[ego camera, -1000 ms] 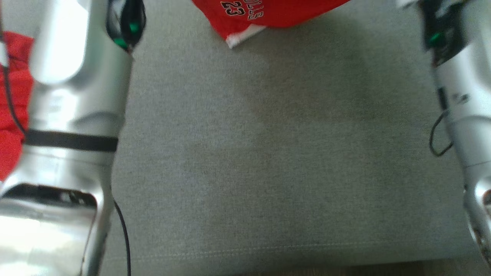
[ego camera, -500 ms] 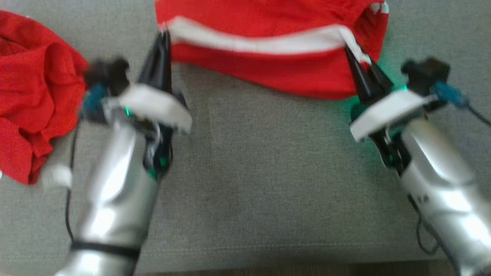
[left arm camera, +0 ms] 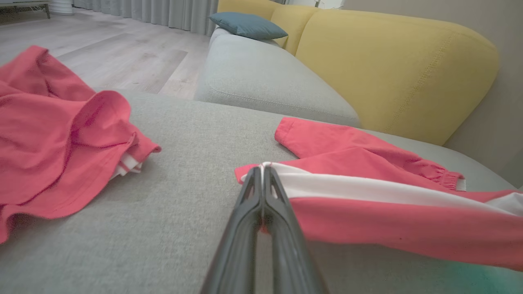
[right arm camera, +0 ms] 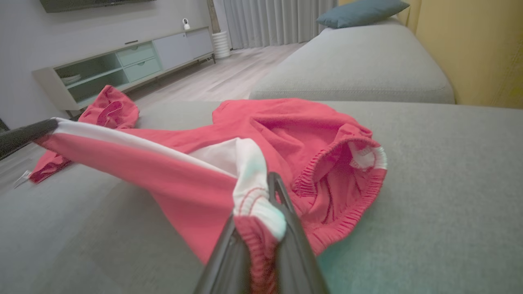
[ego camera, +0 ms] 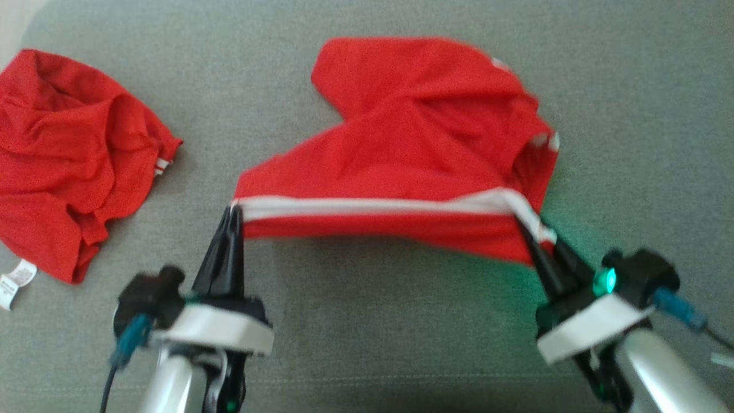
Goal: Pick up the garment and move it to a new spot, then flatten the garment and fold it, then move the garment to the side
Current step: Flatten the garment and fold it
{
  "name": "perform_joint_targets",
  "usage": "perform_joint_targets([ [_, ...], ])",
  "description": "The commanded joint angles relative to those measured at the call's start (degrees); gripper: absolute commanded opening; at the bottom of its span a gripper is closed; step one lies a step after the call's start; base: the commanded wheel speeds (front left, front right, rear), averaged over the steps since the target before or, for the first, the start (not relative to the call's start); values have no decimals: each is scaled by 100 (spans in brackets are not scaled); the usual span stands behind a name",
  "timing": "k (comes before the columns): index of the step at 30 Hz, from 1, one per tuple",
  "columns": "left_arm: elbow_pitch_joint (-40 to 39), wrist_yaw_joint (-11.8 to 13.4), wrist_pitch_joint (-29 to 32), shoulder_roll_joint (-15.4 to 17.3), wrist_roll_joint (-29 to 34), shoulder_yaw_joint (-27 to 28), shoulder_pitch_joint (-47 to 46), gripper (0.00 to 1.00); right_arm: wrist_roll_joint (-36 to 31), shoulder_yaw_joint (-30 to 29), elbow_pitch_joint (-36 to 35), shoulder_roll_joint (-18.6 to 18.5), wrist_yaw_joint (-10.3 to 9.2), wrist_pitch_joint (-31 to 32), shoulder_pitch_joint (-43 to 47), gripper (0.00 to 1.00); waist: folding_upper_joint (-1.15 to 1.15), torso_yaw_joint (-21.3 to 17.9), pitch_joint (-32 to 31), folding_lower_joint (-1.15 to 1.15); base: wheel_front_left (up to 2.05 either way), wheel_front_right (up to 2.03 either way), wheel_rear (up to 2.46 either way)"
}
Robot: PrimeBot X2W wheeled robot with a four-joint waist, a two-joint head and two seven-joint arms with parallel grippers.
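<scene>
The garment [ego camera: 413, 155] is a pair of red shorts with a white side stripe, stretched between my two grippers over the grey cushion [ego camera: 378, 327]. My left gripper [ego camera: 234, 213] is shut on the hem end of the stripe [left arm camera: 261, 171]. My right gripper [ego camera: 530, 229] is shut on the elastic waistband [right arm camera: 261, 212]. The stripe edge hangs taut and slightly lifted, while the rest of the garment [right arm camera: 286, 126] trails on the cushion behind it.
A second red garment [ego camera: 69, 155] lies crumpled at the cushion's left, with a white label at its edge. In the left wrist view a yellow backrest [left arm camera: 392, 69] and another grey cushion with a blue pillow [left arm camera: 245, 24] stand beyond.
My arms have moved down and back, bringing both grippers and the whole garment into view. The garment's striped edge now sits nearer me, pulled out straight between the two shut grippers.
</scene>
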Motion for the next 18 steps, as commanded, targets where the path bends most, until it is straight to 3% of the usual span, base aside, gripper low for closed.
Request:
perform_joint_targets([
  [1,-260,54,-30,97,35,260,-22,0,-54,1,-241,-52,37,27,116,0,0,6,-82,0,0,0,0],
  [10,-977,221,-30,134,72,309,804,0,-239,-471,-1227,340,37,548,1409,0,0,-23,-254,0,0,0,0],
  [18,-707,-155,156,423,143,165,-143,0,5,-798,-1434,683,37,993,1065,0,0,-190,62,0,0,0,0],
])
